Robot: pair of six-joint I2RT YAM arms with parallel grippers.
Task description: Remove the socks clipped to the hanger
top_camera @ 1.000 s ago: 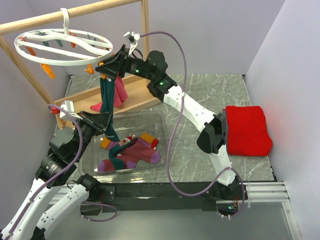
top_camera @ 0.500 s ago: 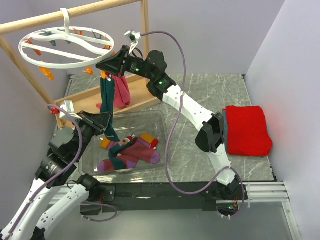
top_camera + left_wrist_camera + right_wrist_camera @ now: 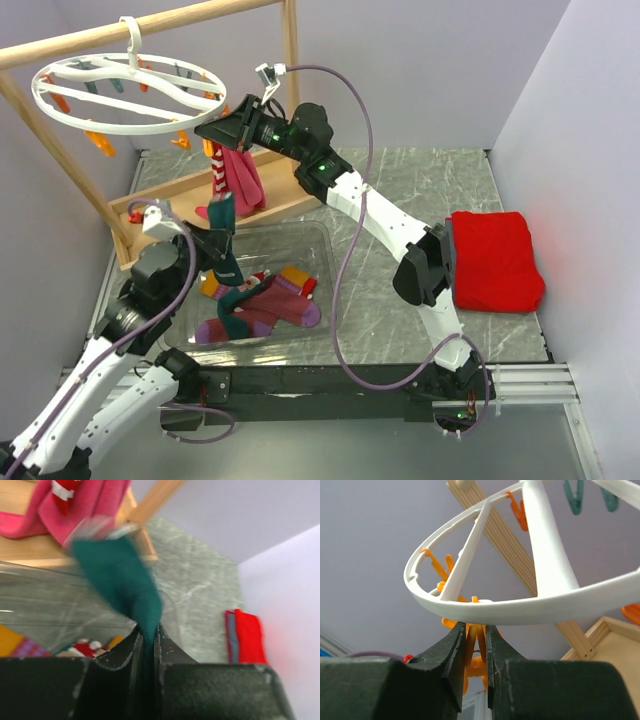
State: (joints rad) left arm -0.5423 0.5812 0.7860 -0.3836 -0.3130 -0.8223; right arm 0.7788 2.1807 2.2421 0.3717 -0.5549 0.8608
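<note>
We see left gripper clamped on dark teal knit sock; sock's free end rises over clear plastic bin, below ring. Right gripper pinches small orange plastic clip under rim of white round plastic hanger. Magenta pink sock and red-and-white striped sock hang clipped beside it. We note purple-maroon socks with orange cuffs lying in bin.

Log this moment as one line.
left fingers: shut on teal sock, above bin | right fingers: shut on orange clip at hanger ring | pink sock: hangs below hanger ring | bin: socks inside
</note>
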